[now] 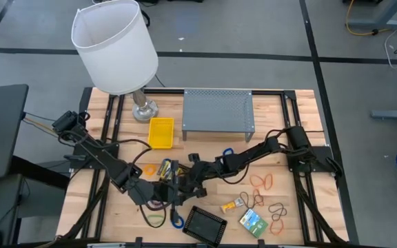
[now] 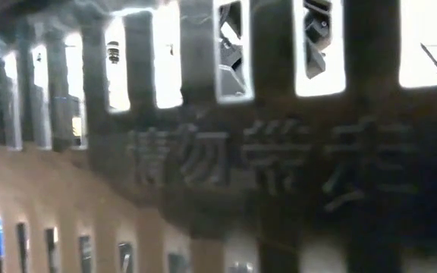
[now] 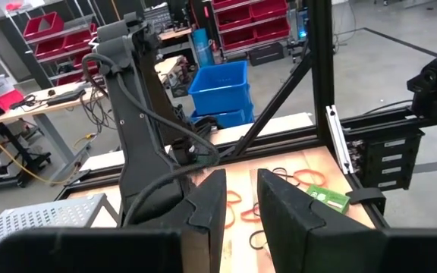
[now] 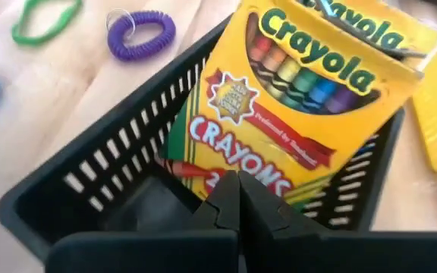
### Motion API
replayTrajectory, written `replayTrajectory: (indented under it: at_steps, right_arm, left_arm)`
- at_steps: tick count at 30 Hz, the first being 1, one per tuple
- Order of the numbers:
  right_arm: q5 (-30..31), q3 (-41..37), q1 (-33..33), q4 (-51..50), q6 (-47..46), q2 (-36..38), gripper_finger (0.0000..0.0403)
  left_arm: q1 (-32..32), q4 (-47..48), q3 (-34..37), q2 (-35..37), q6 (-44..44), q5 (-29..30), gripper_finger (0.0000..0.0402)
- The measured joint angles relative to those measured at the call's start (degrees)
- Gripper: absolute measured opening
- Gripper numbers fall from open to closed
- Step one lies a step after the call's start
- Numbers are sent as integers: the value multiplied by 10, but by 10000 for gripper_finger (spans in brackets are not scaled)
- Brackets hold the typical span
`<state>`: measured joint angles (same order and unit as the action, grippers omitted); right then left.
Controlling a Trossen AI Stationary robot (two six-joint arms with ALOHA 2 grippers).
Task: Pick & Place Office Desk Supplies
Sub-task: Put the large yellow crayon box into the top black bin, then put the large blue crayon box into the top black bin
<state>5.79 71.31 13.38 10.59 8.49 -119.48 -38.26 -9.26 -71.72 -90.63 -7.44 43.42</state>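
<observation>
The right hand has its fingers pressed together, holding nothing, just above the crayon box. This box leans inside a black basket, probably to collect supplies there. The left hand, partly spread and empty, is raised over the counter.

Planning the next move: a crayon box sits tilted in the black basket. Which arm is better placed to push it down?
Right. Its shut fingers are right against the crayon box in the black basket; the left arm has neither in its wrist view.
</observation>
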Motion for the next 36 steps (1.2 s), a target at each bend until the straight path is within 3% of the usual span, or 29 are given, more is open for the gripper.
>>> replayTrajectory:
  at_steps: [10,14,18,21,24,29,36]
  right_arm:
    - [32,2,18,10,42,20,0]
    - [51,2,37,-16,65,51,0]
    - [62,2,60,-35,79,86,0]
    - [62,2,80,-46,76,106,0]
    - [62,2,105,-57,63,124,0]
    - [60,3,155,-122,30,155,0]
    - [52,3,205,-347,-60,204,22]
  left_arm:
    - [-32,4,0,0,-28,55,85]
    - [-55,49,0,0,-9,81,85]
    - [-69,66,16,0,48,30,85]
    - [-72,-23,68,0,61,-38,85]
    - [-72,-182,145,-1,42,-80,85]
    - [-71,-345,279,20,22,-78,85]
    - [-71,-393,427,102,92,-46,85]
